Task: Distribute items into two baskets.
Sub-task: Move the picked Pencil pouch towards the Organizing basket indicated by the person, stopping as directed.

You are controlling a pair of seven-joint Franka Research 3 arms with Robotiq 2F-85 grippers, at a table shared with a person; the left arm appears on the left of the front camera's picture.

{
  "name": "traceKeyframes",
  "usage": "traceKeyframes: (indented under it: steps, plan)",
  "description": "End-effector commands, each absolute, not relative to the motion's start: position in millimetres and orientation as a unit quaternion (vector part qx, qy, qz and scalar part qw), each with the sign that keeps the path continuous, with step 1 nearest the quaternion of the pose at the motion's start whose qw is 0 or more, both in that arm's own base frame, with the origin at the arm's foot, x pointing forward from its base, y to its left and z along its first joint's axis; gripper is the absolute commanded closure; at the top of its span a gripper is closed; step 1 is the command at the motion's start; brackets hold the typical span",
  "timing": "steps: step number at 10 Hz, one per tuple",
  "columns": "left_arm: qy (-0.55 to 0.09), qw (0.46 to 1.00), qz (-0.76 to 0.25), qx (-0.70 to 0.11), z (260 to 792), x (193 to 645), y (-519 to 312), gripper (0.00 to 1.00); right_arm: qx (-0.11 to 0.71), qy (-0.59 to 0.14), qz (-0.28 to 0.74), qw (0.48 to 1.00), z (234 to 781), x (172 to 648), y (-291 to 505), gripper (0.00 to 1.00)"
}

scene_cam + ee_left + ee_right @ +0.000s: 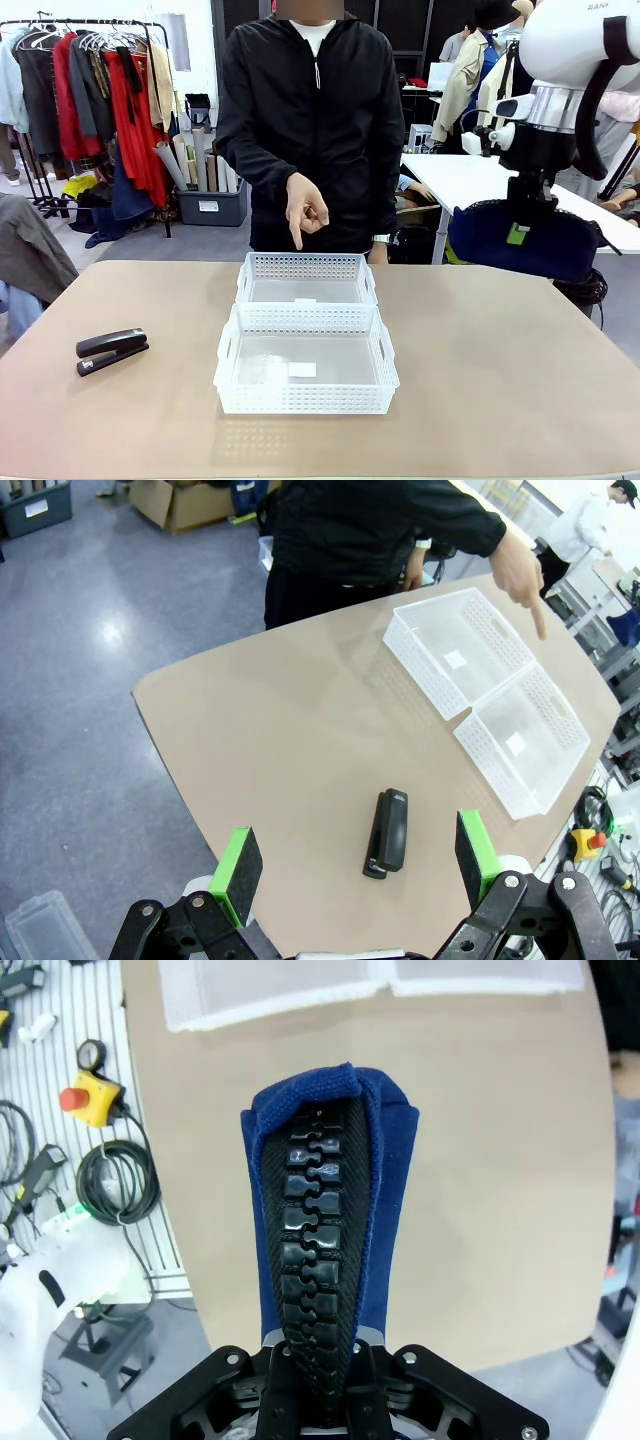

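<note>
Right claw is clamped shut on the pouch, holding it up in the air off to the right of the two baskets (the person's hand points down over the far one). Left claw hangs wide open above the stapler, not touching it. The stapler lies on the table left of the baskets.

Looks down along the right gripper, clamped tight on the middle of a navy-blue zip pouch. Pouch standing out from the jaws, black zip teeth facing the camera, above the tan table. Farther left, edges of two white baskets, side by side. Past the table's near edge, a red stop button on a yellow box and a coiled black cable.
</note>
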State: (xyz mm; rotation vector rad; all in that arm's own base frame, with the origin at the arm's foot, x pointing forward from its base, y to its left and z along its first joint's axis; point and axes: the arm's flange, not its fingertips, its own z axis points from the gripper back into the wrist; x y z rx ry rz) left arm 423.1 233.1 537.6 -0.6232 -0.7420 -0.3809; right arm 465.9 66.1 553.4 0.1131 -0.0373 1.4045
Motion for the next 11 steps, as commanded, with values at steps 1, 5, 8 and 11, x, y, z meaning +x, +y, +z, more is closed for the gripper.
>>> traceKeyframes:
  steps: [1,5,8,11]
  plan:
    - [-0.356,0.867,-0.181,-0.297,539,423,233,0.00,0.059,-0.025,0.674,0.736,546,452,71,1.00]
    - [-0.356,0.867,-0.181,-0.297,539,423,233,0.00,0.043,0.002,0.689,0.724,533,428,98,1.00]
    - [-0.356,0.867,-0.181,-0.297,539,423,233,0.00,0.036,0.000,0.685,0.728,528,416,114,1.00]
    - [-0.356,0.867,-0.181,-0.297,539,423,233,0.00,0.008,0.034,0.664,0.747,523,418,152,1.00]
